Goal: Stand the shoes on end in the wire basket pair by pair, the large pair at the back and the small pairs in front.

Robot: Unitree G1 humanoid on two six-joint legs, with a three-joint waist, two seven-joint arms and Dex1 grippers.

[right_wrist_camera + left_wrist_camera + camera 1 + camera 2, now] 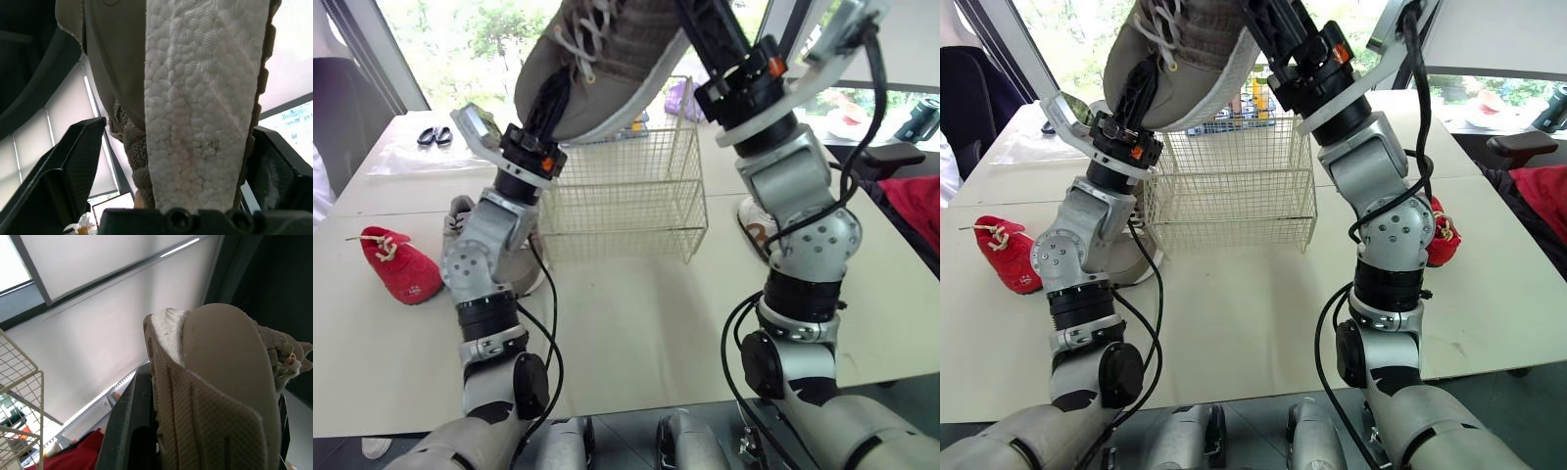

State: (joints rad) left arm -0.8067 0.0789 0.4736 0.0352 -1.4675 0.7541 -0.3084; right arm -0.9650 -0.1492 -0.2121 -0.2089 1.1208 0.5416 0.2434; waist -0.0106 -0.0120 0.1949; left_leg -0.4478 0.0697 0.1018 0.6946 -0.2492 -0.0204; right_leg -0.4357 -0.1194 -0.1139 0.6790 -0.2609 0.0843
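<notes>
A large grey-beige sneaker (607, 59) with a white sole (205, 98) hangs in the air above the wire basket (626, 196), carried by my left arm. My left gripper (551, 98) is shut on its left end, one black finger (127, 431) lying against the ribbed sole. My right gripper (707, 27) is closing on the other end, with the sole between its two black fingers (73, 161). The basket stands empty on the white table (636, 323). The matching grey sneaker (460, 211) lies behind my left arm.
A small red shoe (399, 264) lies at the table's left. Another red shoe (1442, 240) and a white-and-brown shoe (759, 225) sit to the right of the basket, partly behind my right arm. A small black pair (435, 135) rests far back left.
</notes>
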